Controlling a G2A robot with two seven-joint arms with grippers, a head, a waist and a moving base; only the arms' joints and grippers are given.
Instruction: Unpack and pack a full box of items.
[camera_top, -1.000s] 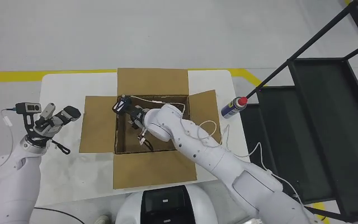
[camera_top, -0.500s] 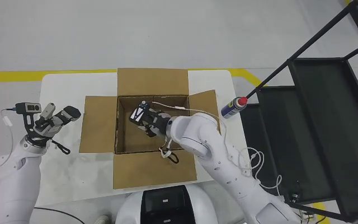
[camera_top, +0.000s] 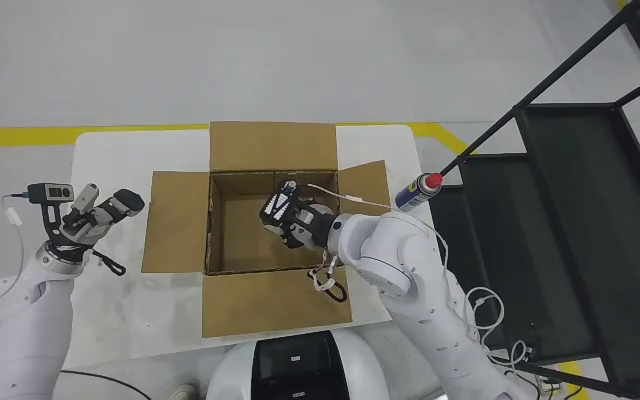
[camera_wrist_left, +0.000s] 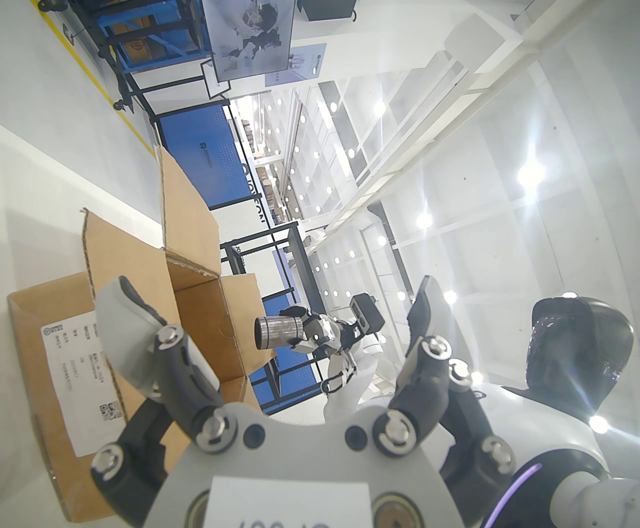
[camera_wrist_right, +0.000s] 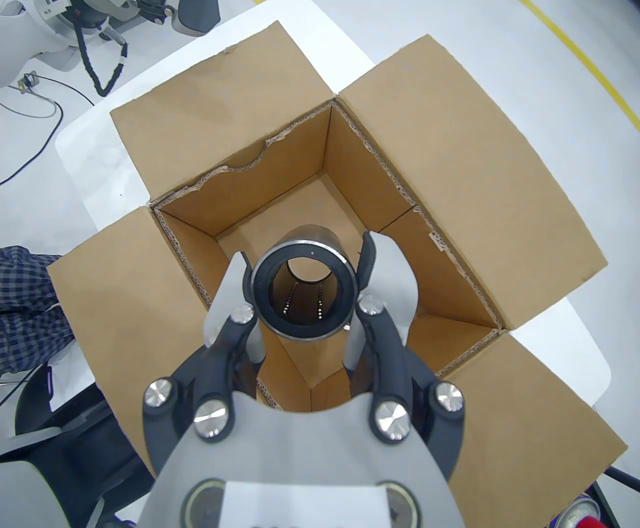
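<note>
brown cardboard box (camera_top: 272, 147), four flaps folded out, sits mid-way on the white table (camera_top: 110, 150); right gripper (camera_top: 282, 208) hangs over its opening, fingers closed on a hollow steel cylinder with a black end ring (camera_wrist_right: 305, 295), bore aimed down into the cavity; left gripper (camera_top: 112, 205) spread wide, holding nothing, near the table's left edge, well apart from the box; blue spray can with red cap (camera_top: 418, 190) sits near the right edge; judgement: the box floor that shows is bare cardboard, so unpacking looks nearly finished, repacking all ahead; whether this cylinder is coming out or going in cannot be told; floor beneath cylinder and fingers is hidden.
</note>
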